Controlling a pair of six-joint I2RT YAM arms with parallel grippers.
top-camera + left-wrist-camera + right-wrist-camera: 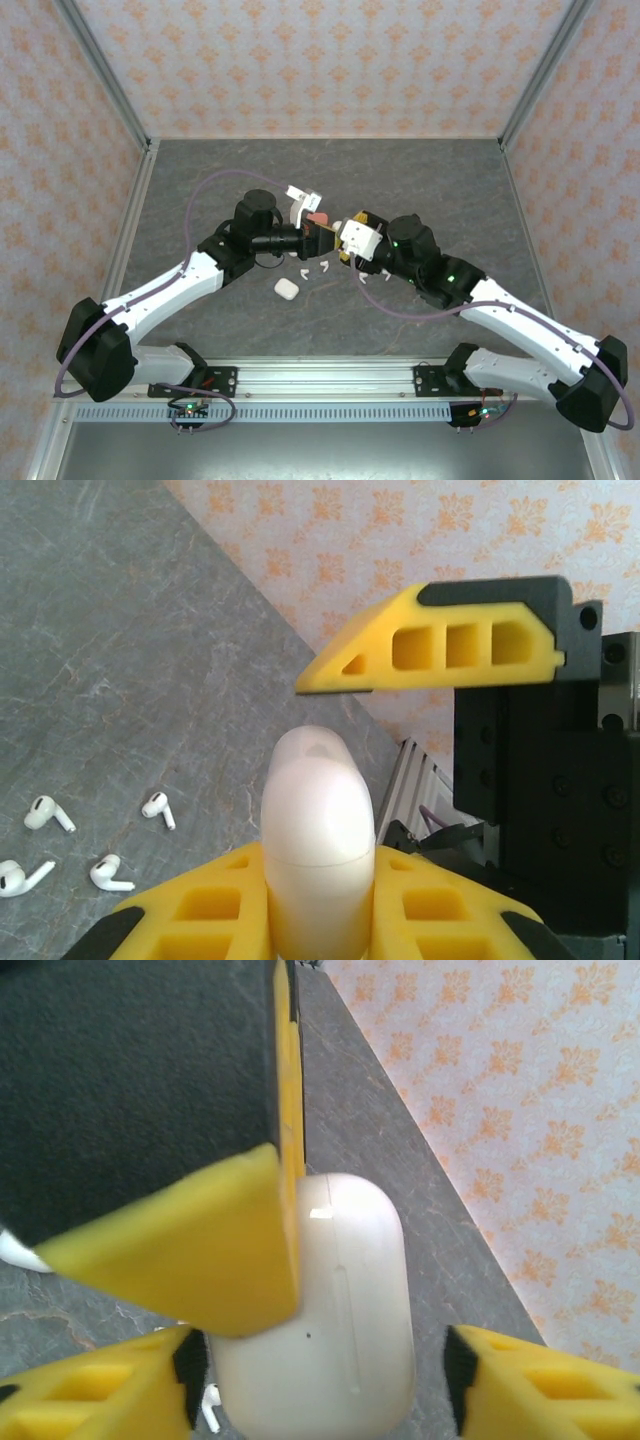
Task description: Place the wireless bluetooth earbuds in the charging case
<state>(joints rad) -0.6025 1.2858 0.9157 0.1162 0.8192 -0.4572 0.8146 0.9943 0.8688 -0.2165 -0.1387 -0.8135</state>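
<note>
Both arms reach forward and bend inward, their wrists level, so the grippers face each other over the middle of the table (420, 180). The left gripper (320, 885) clamps the white charging case (318, 830), its yellow fingers pressing both sides. The right gripper (320, 1370) straddles the same case with jaws spread. A gap shows beside the case in the right wrist view, and one of its fingers (440, 640) hangs apart from the case's rounded end. White earbuds (158, 808) lie loose on the table just below the case, toward the arm bases. A second case (286, 288), closed, sits beyond them to the left.
</note>
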